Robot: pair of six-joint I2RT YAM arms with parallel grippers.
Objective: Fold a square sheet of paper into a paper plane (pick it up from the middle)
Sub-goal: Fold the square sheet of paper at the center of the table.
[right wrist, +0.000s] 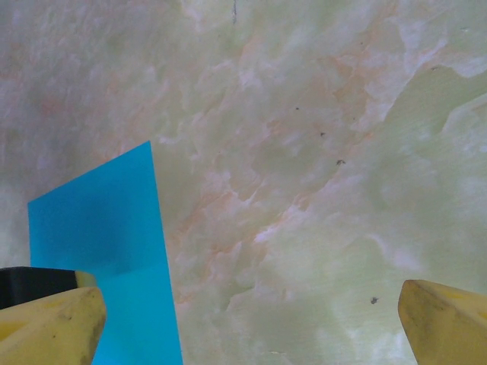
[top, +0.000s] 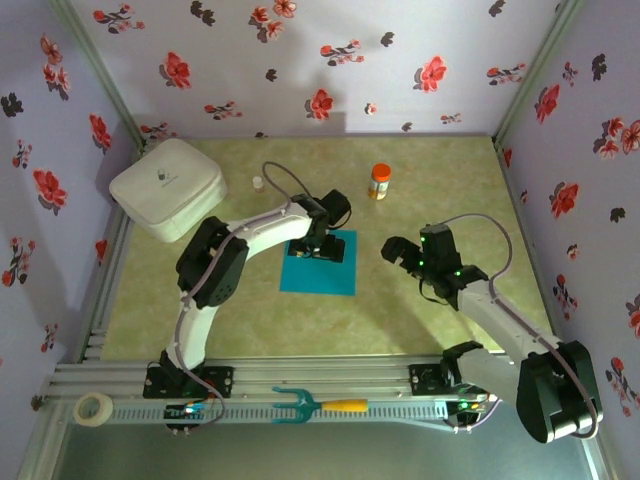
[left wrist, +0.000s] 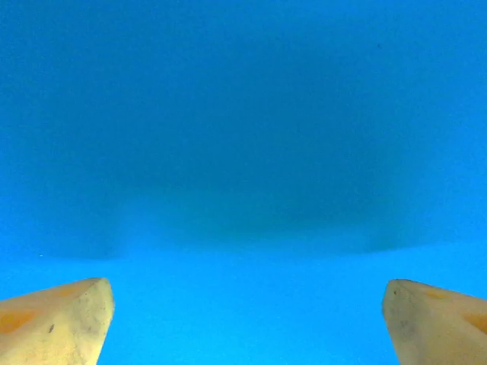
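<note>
A smooth white rounded box [top: 166, 187] is sitting at the far left of the marbled green desk [top: 400, 320]. The left fingers [left wrist: 53, 323], blunt yellowish wedges, are hanging spread apart over the flat, plain teal square sheet of paper [top: 318, 270] lying mid-desk, gripping nothing. The right fingers [right wrist: 445, 323] are gaping empty near its right edge.

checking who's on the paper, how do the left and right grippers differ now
The left gripper is over the far half of the square sheet of paper; the right gripper is over bare table, right of it. The left points nearly straight down; the right leans toward the sheet. Both are open, holding nothing.
</note>
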